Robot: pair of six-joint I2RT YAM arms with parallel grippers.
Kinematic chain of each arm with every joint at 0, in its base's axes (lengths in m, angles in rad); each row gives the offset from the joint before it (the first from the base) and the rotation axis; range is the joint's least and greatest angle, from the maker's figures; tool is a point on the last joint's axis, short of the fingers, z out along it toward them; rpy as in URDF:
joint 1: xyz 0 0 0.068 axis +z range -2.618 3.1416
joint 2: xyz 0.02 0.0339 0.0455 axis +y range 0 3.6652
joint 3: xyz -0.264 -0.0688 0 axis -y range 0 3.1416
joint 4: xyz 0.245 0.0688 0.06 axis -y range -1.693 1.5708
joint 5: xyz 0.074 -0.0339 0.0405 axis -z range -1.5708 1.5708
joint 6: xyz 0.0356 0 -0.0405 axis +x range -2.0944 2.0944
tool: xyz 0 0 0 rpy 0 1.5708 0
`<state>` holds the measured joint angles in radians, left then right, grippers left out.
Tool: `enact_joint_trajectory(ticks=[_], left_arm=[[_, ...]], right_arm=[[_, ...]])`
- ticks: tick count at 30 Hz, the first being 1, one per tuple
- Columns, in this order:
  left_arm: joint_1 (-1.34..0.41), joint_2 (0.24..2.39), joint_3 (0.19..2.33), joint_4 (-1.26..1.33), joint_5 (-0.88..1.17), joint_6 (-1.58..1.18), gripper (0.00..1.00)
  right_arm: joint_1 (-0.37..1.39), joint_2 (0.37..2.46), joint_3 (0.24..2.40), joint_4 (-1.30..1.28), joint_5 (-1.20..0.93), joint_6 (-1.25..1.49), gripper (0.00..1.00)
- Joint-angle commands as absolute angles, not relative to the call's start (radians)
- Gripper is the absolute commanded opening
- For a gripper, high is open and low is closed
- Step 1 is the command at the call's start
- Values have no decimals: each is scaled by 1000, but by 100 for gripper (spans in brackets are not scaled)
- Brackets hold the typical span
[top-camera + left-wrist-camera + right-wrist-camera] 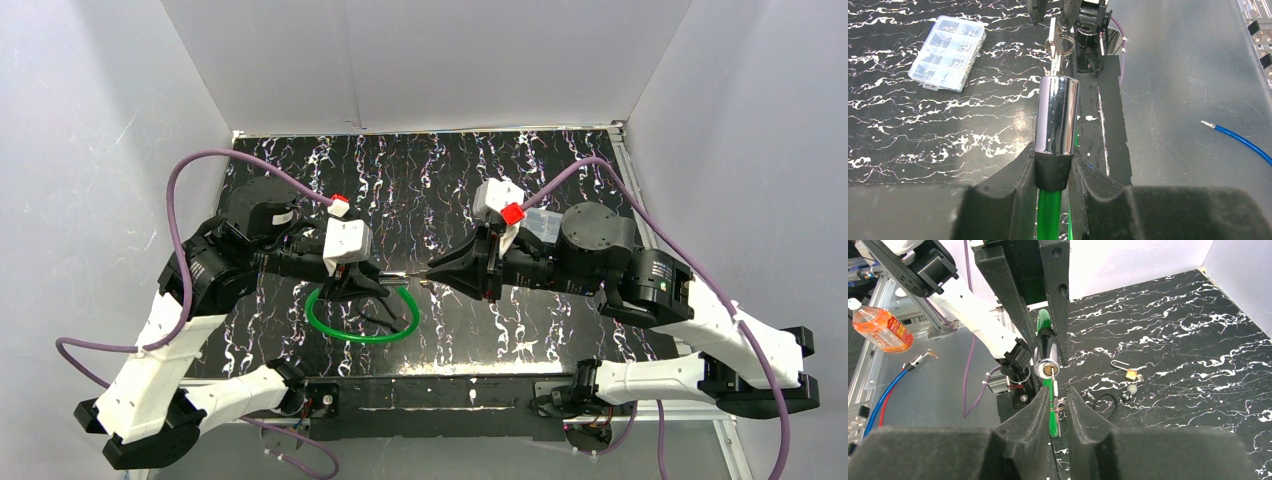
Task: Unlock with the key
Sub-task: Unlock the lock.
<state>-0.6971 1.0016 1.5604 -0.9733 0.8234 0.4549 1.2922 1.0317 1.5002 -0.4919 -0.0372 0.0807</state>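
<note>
From above, you have two arms meeting over the black marbled bench (560,180). Your left claw (372,278) is clenched on one chrome lock barrel (388,273), and one green cable (345,328) loops on the bench just below that claw. Your right claw (432,272) points at it, with one key (410,272) lying between the two claws.

In the left wrist view, the lock barrel stands out past the claw's two fingers, gripped at its black base. The key lies straight ahead, its tip at the barrel's far end. One clear organiser box (947,52) lies ahead and left of the claw, and one blue wire (1243,142) to its right.

In the right wrist view, the key sits in the narrow gap between your right claw's two fingers. You cannot tell whether they pinch it. The keyhole face is just ahead. One small brass padlock (1131,373) lies ahead and right of the claw, and one orange bottle (879,329) far left.
</note>
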Motion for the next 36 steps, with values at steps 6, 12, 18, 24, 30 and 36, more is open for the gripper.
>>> enact_joint_trajectory(ticks=[6, 12, 18, 24, 30, 36], left_arm=[[-694, 994, 1591, -970, 858, 471, 0], [-693, 999, 1598, -973, 859, 475, 0], [-694, 1002, 1598, -989, 859, 500, 0], [-695, 1054, 1653, -1093, 854, 577, 0], [-695, 1096, 1695, -1169, 827, 641, 0], [-696, 1106, 1702, -1206, 797, 688, 0]], right_arm=[[1295, 1064, 1532, -476, -63, 86, 19], [1292, 1077, 1538, -476, -75, 86, 1], [1290, 1078, 1541, -490, -86, 80, 1], [1289, 1134, 1628, -605, -113, 40, 1], [1287, 1170, 1675, -663, -119, 30, 1], [1284, 1169, 1658, -660, -108, 38, 1]])
